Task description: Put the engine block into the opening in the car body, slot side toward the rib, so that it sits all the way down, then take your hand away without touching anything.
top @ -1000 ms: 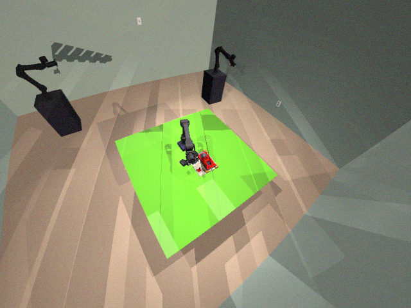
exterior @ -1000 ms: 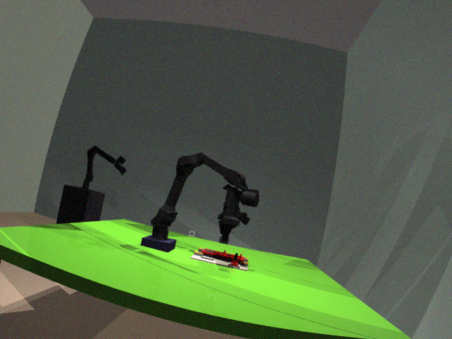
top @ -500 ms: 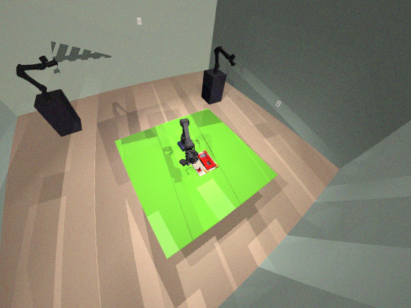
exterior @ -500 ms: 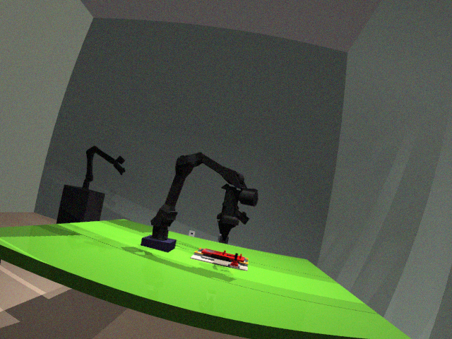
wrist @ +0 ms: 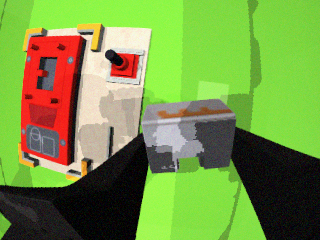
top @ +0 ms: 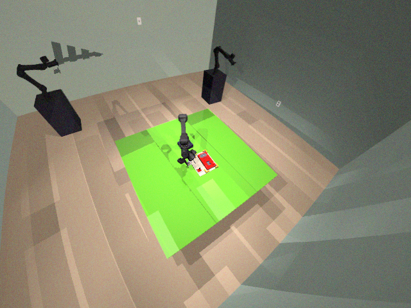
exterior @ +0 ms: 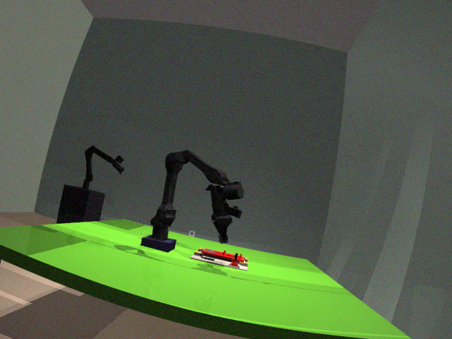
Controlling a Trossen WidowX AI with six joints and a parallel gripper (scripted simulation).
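Note:
My gripper (top: pixel 188 163) (exterior: pixel 223 241) (wrist: pixel 187 135) is shut on the grey engine block (wrist: pixel 170 131), which has orange marks on top. The block's slot shows at its lower side in the wrist view. The gripper holds it in the air, beside the car body in the wrist view. The red car body (top: pixel 204 160) (exterior: pixel 215 253) (wrist: pixel 61 90) lies flat on a white plate (wrist: pixel 130 37) (exterior: pixel 219 261). Its opening (wrist: pixel 51 67) shows dark grey inside, with a small red rib (wrist: pixel 43 73) jutting in from the left side. The fingertips are hard to make out in the top and exterior views.
Yellow corner pieces (wrist: pixel 95 34) stand around the car body. Four short red pegs rise from it. A red piece with a black lever (wrist: pixel 114 56) stands in a grey frame on the plate. Two other arms stand on dark pedestals (top: pixel 58 112) (top: pixel 212 86) beyond the green table top (top: pixel 159 199).

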